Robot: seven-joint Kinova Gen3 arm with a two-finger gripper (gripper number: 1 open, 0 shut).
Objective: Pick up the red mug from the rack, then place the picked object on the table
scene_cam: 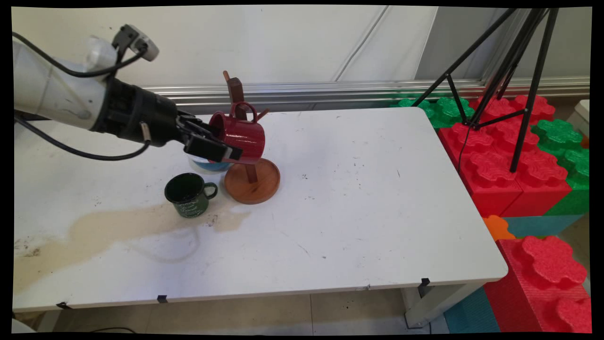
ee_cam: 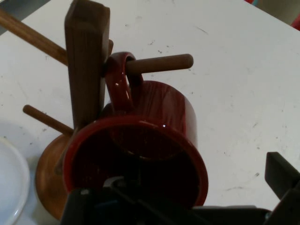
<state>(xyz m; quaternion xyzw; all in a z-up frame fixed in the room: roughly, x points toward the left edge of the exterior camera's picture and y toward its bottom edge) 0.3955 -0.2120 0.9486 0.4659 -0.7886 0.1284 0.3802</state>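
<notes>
Main view high above table [scene_cam: 358, 208], hand view close — both share red mug [scene_cam: 241, 137]

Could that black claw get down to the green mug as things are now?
Probably not straight away. The gripper is open at the red mug, whose handle is over a peg of the wooden rack. The green mug itself stands uncovered just below.

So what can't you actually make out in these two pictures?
- Bowl, main view: mostly hidden behind the gripper; hand view cuts it at the left edge.
- Green mug lettering, main view: too small to read.
- Open gripper, hand view: partly cut off at the bottom edge.
- Mug stand post, main view: partly covered by the red mug.
</notes>
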